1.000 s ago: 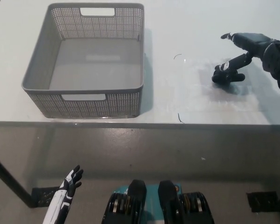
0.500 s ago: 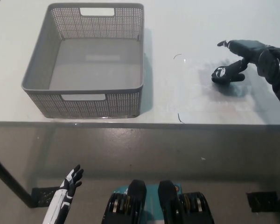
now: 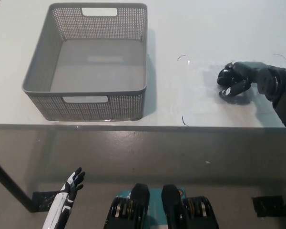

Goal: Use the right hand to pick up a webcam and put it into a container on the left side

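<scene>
A small black webcam (image 3: 224, 76) sits on the white table at the right, largely covered by my black right hand (image 3: 238, 80). The hand's fingers are open around it, and both remain low on the tabletop. A grey perforated basket (image 3: 85, 90) with cut-out handles stands on the table's left side with nothing inside it, well apart from the right hand. My white left hand (image 3: 69, 189) hangs below the table's front edge at the lower left, its fingers apart and holding nothing.
The table's front edge (image 3: 143, 126) runs across the middle of the picture, with grey floor below it. Two thin dark marks (image 3: 183, 120) lie on the bare tabletop between the basket and the webcam. A dark table leg (image 3: 7, 183) slants at the lower left.
My right hand has come down and drawn in, and its spread fingers are now around the webcam. The basket and the left hand have stayed put.
</scene>
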Controlling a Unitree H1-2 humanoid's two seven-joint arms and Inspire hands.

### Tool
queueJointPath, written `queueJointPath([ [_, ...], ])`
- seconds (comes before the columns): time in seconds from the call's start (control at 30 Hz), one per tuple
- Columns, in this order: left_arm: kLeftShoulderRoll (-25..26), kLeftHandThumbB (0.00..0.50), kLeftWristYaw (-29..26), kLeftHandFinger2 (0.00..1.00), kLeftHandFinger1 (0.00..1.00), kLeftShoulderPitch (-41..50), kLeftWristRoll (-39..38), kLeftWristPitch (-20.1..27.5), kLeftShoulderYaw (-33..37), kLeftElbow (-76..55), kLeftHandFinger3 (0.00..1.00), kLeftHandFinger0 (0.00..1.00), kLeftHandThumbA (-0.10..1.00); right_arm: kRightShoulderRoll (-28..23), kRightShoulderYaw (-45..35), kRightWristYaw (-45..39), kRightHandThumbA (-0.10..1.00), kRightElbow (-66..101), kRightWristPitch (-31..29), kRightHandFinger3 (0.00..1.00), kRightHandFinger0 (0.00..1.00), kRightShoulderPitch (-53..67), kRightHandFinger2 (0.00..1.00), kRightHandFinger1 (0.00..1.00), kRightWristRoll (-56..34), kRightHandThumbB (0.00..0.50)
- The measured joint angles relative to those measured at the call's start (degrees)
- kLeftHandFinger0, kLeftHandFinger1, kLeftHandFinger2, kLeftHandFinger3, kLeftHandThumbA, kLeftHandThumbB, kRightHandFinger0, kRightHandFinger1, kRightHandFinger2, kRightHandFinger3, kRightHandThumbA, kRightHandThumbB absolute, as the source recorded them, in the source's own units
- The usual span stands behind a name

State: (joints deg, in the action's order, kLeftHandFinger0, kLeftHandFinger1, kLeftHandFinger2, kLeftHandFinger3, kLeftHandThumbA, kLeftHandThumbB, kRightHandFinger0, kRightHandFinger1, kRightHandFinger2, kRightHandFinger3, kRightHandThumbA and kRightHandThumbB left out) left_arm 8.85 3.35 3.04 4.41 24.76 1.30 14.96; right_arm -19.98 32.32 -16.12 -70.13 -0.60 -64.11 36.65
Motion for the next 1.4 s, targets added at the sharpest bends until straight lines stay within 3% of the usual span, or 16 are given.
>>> queueJointPath([
  [0.3,0.00,0.197,0.01,1.00,1.00,-0.02,0.00,0.00,-0.09,0.00,1.00,1.00,1.00,0.33,-0.16,3.83,0.72,-4.50,-1.88,1.00,1.00,-0.02,1.00,1.00,-0.06,0.500],
  [0.33,0.00,0.190,0.02,1.00,1.00,-0.02,-0.01,0.00,-0.10,0.00,1.00,1.00,1.00,0.34,-0.18,4.29,0.69,-4.80,-2.05,1.00,1.00,0.02,1.00,1.00,-0.06,0.495],
  [0.37,0.00,0.190,0.03,1.00,1.00,-0.02,-0.02,0.00,-0.12,0.00,1.00,1.00,1.00,0.36,-0.26,4.70,0.58,-4.99,-2.33,1.00,1.00,0.12,1.00,1.00,-0.10,0.434],
  [0.4,0.00,0.191,0.02,1.00,1.00,-0.03,-0.02,0.00,-0.12,0.00,1.00,1.00,1.00,0.40,-0.44,5.29,0.55,-5.18,-2.72,1.00,1.00,0.27,1.00,1.00,-0.19,0.447],
  [0.43,0.00,0.201,0.02,1.00,1.00,-0.03,0.00,0.00,-0.12,0.00,1.00,1.00,1.00,0.43,-1.20,6.47,0.44,-5.40,-3.39,1.00,0.86,0.67,0.85,0.78,-0.51,0.397],
  [0.47,0.00,0.194,0.02,1.00,1.00,-0.03,0.00,0.00,-0.12,0.00,1.00,1.00,1.00,0.46,-1.71,7.26,0.31,-5.49,-3.96,0.79,0.44,1.03,0.62,0.48,-0.76,0.343],
  [0.5,0.01,0.192,0.02,1.00,1.00,-0.02,0.00,0.00,-0.14,0.00,1.00,1.00,1.00,0.60,-2.48,9.16,0.26,-5.79,-5.01,0.71,0.29,1.75,0.56,0.40,-1.07,0.326],
  [0.53,0.00,0.185,0.02,1.00,1.00,-0.04,0.00,-0.01,-0.14,0.01,1.00,1.00,1.00,0.63,-2.51,10.20,-0.07,-5.80,-5.37,0.37,0.02,2.17,0.34,0.12,-1.07,0.202],
  [0.57,0.00,0.178,0.02,1.00,1.00,-0.06,-0.01,-0.01,-0.14,0.02,1.00,1.00,1.00,0.64,-2.55,12.21,-0.10,-5.80,-6.00,0.41,0.00,2.54,0.52,0.21,-1.05,0.142],
  [0.6,0.00,0.177,0.03,1.00,1.00,-0.07,-0.01,-0.01,-0.14,0.02,1.00,1.00,1.00,0.64,-2.61,13.29,-0.10,-5.81,-6.47,0.50,0.00,2.65,0.61,0.26,-1.04,0.134],
  [0.63,0.00,0.174,0.03,1.00,1.00,-0.12,-0.01,-0.02,-0.15,0.03,1.00,1.00,1.00,0.64,-2.71,14.66,-0.10,-5.84,-7.01,0.68,0.00,2.73,0.75,0.37,-1.05,0.145],
  [0.77,0.02,0.186,0.02,1.00,1.00,-0.61,0.00,-0.01,-0.23,0.04,1.00,1.00,1.00,0.72,-3.34,19.68,-0.10,-6.29,-8.86,0.82,0.00,3.18,0.80,0.41,-1.08,0.108],
  [0.9,0.07,0.190,0.03,1.00,1.00,-1.50,-0.02,-0.01,-0.53,0.01,1.00,1.00,1.00,1.14,-3.82,23.87,-0.10,-6.94,-11.32,0.87,0.03,3.75,0.83,0.46,-1.15,0.120],
  [1.0,0.12,0.186,0.04,1.00,1.00,-1.68,-0.01,-0.02,-0.68,-0.13,1.00,1.00,1.00,1.23,-4.11,26.08,-0.10,-7.37,-12.79,0.73,0.00,4.14,0.74,0.40,-1.24,0.147],
  [1.13,0.15,0.193,0.04,1.00,1.00,-1.68,-0.01,-0.02,-0.81,-0.13,1.00,1.00,1.00,1.24,-5.28,28.61,-0.10,-7.45,-14.93,0.66,0.00,4.69,0.68,0.34,-1.67,0.161],
  [1.4,0.16,0.193,0.06,1.00,1.00,-1.70,0.02,-0.02,-0.86,-0.12,1.00,1.00,1.00,1.23,-11.56,31.32,-0.10,-5.32,-17.98,0.89,0.00,4.15,0.78,0.37,-4.29,0.129],
])
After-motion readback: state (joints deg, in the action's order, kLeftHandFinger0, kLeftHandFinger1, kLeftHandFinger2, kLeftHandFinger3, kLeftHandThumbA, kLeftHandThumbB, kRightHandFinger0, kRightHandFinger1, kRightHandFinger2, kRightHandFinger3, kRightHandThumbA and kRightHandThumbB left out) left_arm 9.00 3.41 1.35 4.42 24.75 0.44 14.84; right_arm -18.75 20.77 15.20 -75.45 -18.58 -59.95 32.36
